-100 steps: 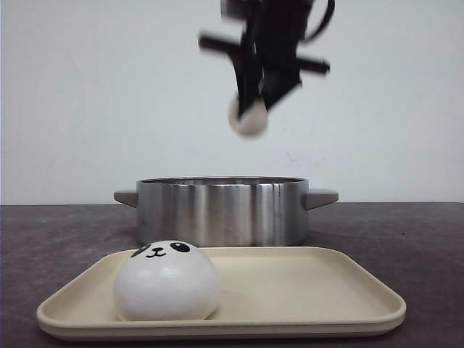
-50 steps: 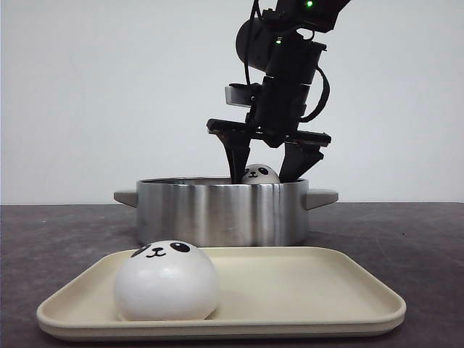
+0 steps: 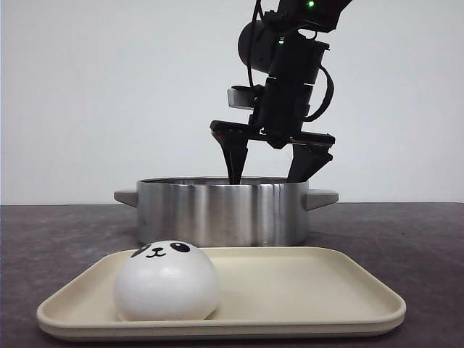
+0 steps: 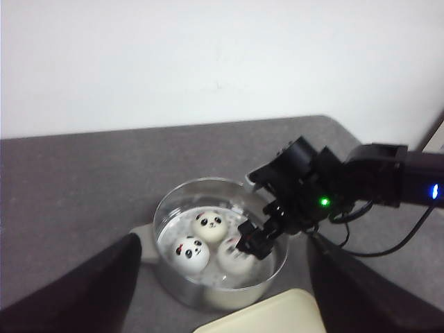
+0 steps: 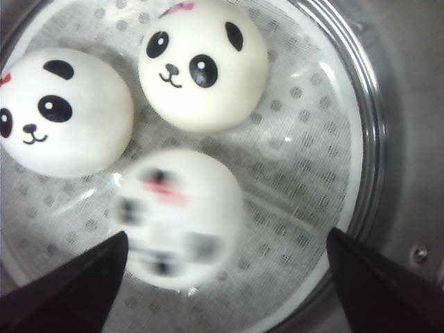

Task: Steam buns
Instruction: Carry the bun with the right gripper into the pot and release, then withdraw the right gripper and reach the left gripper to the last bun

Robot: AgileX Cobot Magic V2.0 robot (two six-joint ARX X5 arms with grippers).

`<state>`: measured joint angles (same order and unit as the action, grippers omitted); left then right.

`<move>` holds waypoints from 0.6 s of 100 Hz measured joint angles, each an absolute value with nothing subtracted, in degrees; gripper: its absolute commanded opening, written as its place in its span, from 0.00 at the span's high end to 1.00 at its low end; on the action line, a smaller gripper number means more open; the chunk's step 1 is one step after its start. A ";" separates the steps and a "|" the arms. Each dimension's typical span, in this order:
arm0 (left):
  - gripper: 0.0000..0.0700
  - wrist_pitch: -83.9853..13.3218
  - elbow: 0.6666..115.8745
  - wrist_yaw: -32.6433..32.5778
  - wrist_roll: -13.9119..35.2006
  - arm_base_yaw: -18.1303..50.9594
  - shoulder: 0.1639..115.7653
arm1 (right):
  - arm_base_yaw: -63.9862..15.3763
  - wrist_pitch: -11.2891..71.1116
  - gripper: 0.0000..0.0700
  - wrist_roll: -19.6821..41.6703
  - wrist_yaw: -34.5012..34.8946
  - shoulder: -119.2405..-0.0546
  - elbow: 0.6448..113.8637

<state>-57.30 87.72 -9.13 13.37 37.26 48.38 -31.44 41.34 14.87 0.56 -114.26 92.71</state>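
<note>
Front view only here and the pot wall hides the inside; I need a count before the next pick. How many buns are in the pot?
Observer: Three. Two buns with clear faces and a third bun, which is blurred in the right wrist view.
Operator: Is the right hand gripping that third one?
Observer: No. The right hand is open, and neither finger touches the third bun.
Operator: What are they sitting on?
Observer: A white perforated liner across the bottom of the pot.
Operator: Left hand?
Observer: The left hand is open and empty, away from the pot.
</note>
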 measured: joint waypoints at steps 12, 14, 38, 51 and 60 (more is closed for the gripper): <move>0.38 -60.12 87.72 -9.04 13.19 37.26 49.69 | -31.42 43.66 0.98 14.74 0.21 -113.67 92.73; 0.38 -60.64 87.70 -8.82 13.19 37.26 50.02 | -31.42 43.66 0.98 14.63 0.19 -113.34 92.73; 0.38 -60.95 80.25 -1.26 15.00 37.34 54.19 | -31.92 42.85 0.98 13.52 -0.27 -100.51 92.75; 0.38 -57.69 72.10 1.76 16.99 38.09 57.17 | -34.48 43.09 0.98 12.82 -0.25 -90.96 92.75; 0.38 -54.85 66.17 4.03 18.63 39.00 58.30 | -36.60 43.07 0.98 12.16 -0.23 -84.03 92.75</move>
<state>-54.85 66.17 4.03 18.63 39.00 58.30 -36.60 43.07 12.16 -0.23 -84.03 92.75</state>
